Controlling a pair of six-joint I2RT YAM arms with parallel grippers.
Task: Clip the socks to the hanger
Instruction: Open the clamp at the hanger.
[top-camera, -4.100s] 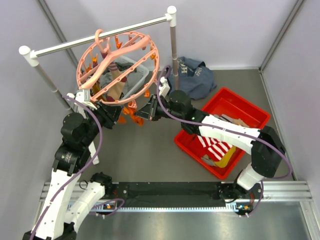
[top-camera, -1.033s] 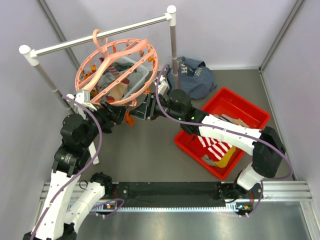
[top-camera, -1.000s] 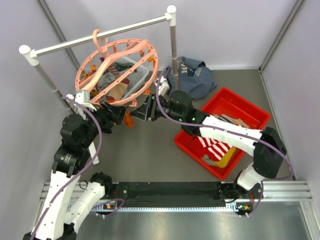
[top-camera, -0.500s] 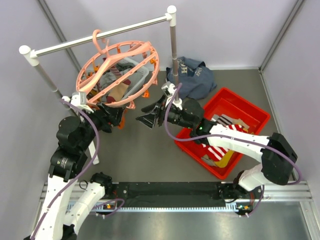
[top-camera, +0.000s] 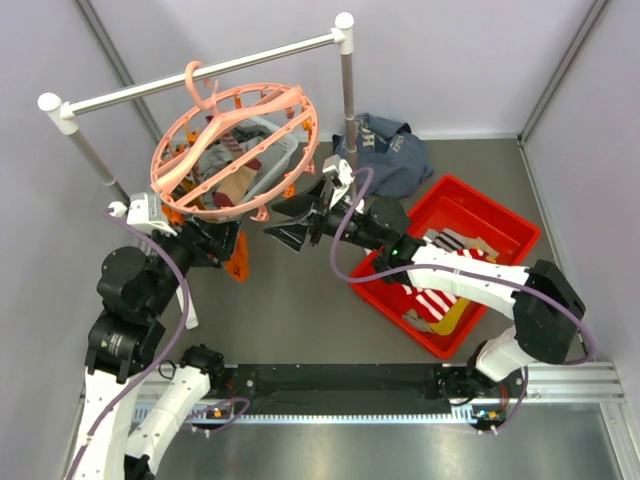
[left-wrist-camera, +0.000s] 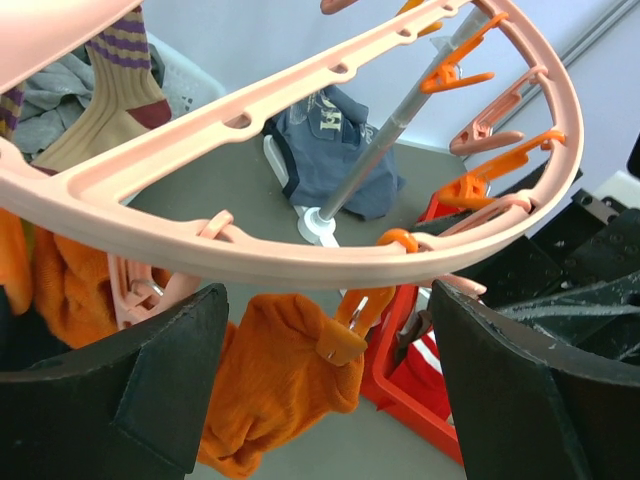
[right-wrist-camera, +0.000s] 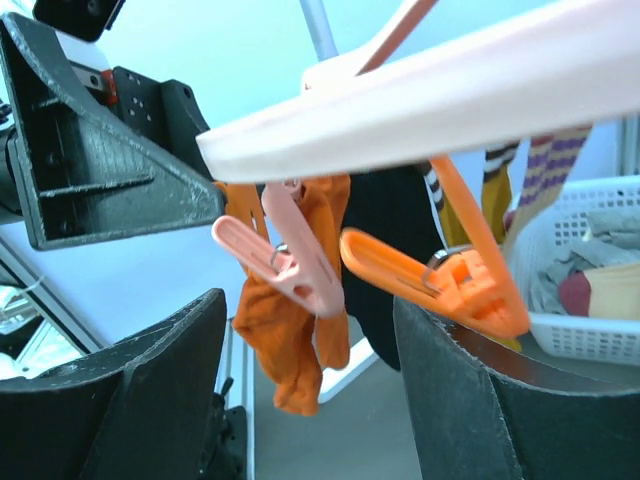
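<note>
Plainly, left hand (left-wrist-camera: 325, 330) and right hand (right-wrist-camera: 305, 320) gape empty by the hanger (left-wrist-camera: 300, 258); lettering on the navy garment (top-camera: 388, 152) is unreadable.

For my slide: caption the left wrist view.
Open left hand at the round salmon-pink plastic hanger, a plain orange sock clipped on.

A white-and-grey rail stand (top-camera: 130, 90) rises at the desk's (top-camera: 300, 300) far left. A crumpled navy garment (top-camera: 390, 150) lies beside its right post, near a red bin (top-camera: 480, 205).
</note>
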